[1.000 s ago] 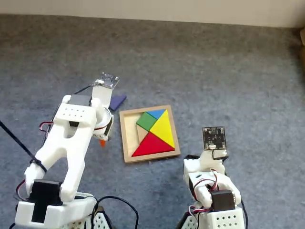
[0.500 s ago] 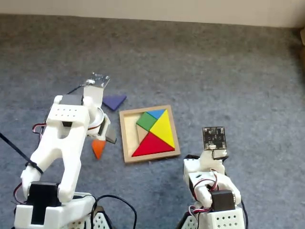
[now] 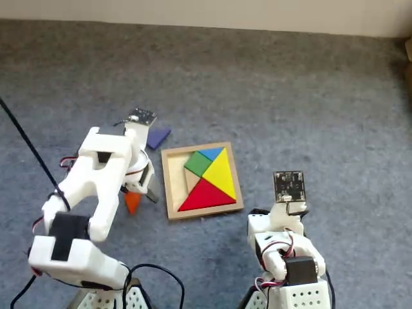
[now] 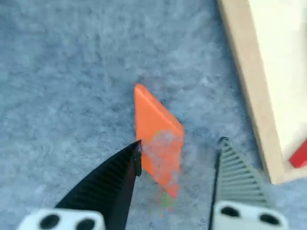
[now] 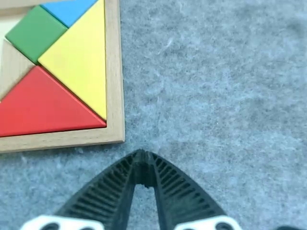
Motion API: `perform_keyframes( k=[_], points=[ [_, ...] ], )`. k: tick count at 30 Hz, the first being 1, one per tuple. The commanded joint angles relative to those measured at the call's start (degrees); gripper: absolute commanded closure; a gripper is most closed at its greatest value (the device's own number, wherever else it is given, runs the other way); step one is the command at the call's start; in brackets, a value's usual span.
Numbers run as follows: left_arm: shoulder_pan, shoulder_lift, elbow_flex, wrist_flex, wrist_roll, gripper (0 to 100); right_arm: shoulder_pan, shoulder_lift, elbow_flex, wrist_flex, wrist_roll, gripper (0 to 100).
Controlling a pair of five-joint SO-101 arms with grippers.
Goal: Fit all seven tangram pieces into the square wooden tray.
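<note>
The square wooden tray point(image 3: 170, 183) lies mid-table with a red point(image 3: 205, 195), yellow point(image 3: 222, 172), green point(image 3: 197, 163) and blue point(image 3: 211, 154) piece in it. An orange piece point(image 3: 132, 201) lies on the carpet just left of the tray, and my left gripper point(image 4: 180, 148) stands open right over it, one finger touching its edge and the other beside the tray wall point(image 4: 249, 86). A purple piece point(image 3: 158, 136) rests beyond the left arm. My right gripper point(image 5: 143, 158) is shut and empty, just off the tray's near right corner point(image 5: 114, 136).
Grey carpet covers the whole table. Open carpet lies to the right of the tray and at the back. The left arm's body point(image 3: 96, 180) hangs over the area left of the tray.
The left arm has swung and come down toward the orange piece, its gripper now straddling it. The right arm has not moved.
</note>
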Motion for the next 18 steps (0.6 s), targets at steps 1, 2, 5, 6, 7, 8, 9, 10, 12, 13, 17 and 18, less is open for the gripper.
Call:
perform_keyframes(
  k=[1,2,5,6,7,8,9,10,12,13,17,18],
  points=[
    [-0.2,3.5,-4.3,1.3,0.3,80,0.7,-0.9,5.1,0.3,-0.2,99.5],
    [-0.4,3.6,-4.4,1.3,0.3,80,0.7,-0.9,5.1,0.3,-0.2,99.5],
    [-1.8,3.7,-4.4,1.2,0.3,81,0.7,-0.9,5.1,0.3,-0.2,99.5],
    [-2.6,3.8,-4.5,1.2,0.3,81,0.7,-0.9,5.1,0.3,-0.2,99.5],
    [-3.4,3.8,-4.6,1.2,0.3,81,0.7,-0.9,5.1,0.3,-0.2,99.5],
    [-4.0,3.8,-4.6,1.2,0.3,81,0.7,-0.9,5.1,0.3,-0.2,99.5],
    [-4.6,3.6,-4.6,1.2,0.3,81,0.7,-0.9,5.1,0.3,-0.2,99.5],
    [-5.1,3.6,-4.6,1.2,0.3,81,0.7,-0.9,5.1,0.3,-0.2,99.5],
    [-5.5,3.5,-4.8,1.2,0.3,83,0.7,-0.9,5.1,0.3,-0.2,99.5],
    [-5.4,3.5,-4.8,1.2,0.3,85,0.7,-0.9,5.1,0.3,-0.2,99.5],
    [-5.0,3.4,-5.1,1.2,0.3,92,0.7,-0.9,5.1,0.3,-0.2,99.5],
    [-5.0,3.4,-5.6,1.6,0.3,93,0.7,-0.9,5.1,0.3,-0.2,99.5]
  ],
)
